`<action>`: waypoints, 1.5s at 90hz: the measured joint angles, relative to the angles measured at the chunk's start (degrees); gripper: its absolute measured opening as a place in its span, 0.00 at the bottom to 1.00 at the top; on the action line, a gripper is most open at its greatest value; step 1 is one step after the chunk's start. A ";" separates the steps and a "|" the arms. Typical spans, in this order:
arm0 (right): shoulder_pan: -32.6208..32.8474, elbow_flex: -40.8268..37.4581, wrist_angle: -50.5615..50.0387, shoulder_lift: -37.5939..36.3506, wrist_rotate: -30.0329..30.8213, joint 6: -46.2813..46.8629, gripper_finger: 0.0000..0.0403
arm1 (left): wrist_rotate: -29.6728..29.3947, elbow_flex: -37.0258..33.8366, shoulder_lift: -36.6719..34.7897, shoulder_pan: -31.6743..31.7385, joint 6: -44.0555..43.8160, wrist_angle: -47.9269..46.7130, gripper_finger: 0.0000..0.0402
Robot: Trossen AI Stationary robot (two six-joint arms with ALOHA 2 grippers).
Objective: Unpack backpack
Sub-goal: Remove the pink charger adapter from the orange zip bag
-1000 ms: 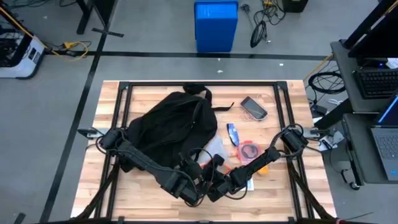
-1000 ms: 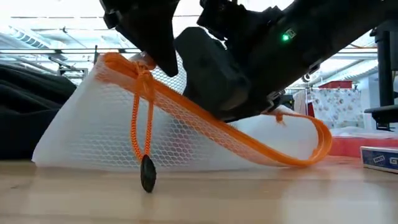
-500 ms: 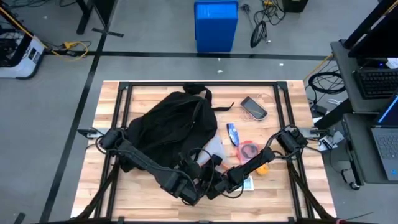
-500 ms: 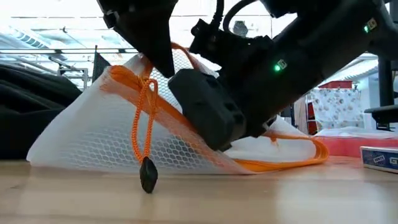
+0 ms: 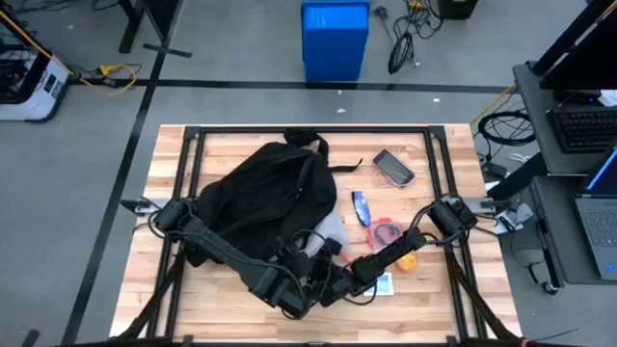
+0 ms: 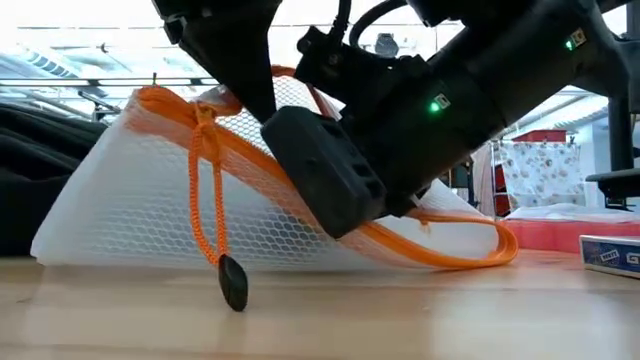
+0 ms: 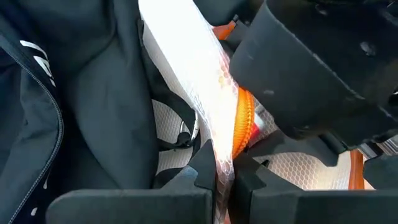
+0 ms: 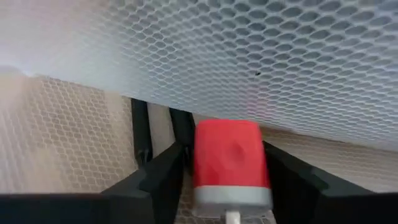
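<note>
The black backpack (image 5: 265, 188) lies on the table's left half. At its near right side a white mesh pouch with an orange zip edge (image 6: 150, 200) stands raised off the table. My left gripper (image 7: 224, 177) is shut on the pouch's upper edge. My right gripper (image 8: 224, 152) reaches into the pouch's mouth (image 6: 330, 170) and is shut on a red block with a grey band (image 8: 227, 158). An orange pull cord with a black toggle (image 6: 233, 285) hangs from the zip edge down to the tabletop. My left gripper pinches the pouch's mesh and orange zip edge (image 7: 225, 149) between its two fingers (image 7: 202, 174), coming from above. That edge is held up while the pouch's bottom rests on the table. My right gripper holds the red block's two sides (image 8: 198, 163) between its fingers (image 8: 158, 177), inside the pouch with mesh all around. It enters slanting down from the table's right side.
On the table right of the backpack lie a phone (image 5: 393, 166), a small blue item (image 5: 361, 205), a red round case (image 5: 388, 233), an orange item (image 5: 409, 260) and a blue and white box (image 6: 610, 252). A blue bin (image 5: 335, 39) stands on the floor beyond the far edge.
My right gripper has pushed farther into the pouch's mouth, toward the table's left edge. The pouch's raised edge, still held by my left gripper, has shifted a little left, and the hanging cord has swung with it.
</note>
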 joint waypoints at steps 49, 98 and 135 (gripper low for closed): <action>1.51 -0.11 -1.95 -5.67 -6.97 -1.26 0.36 | -0.87 0.07 0.00 0.00 -0.24 -3.10 0.01; 7.54 -0.01 -24.14 -22.39 -10.87 1.67 0.35 | -2.28 0.07 0.00 0.44 -7.66 -10.72 0.01; 15.83 0.00 -51.25 -35.67 -10.69 14.08 0.35 | -2.69 0.04 0.00 0.44 -7.81 -10.93 0.01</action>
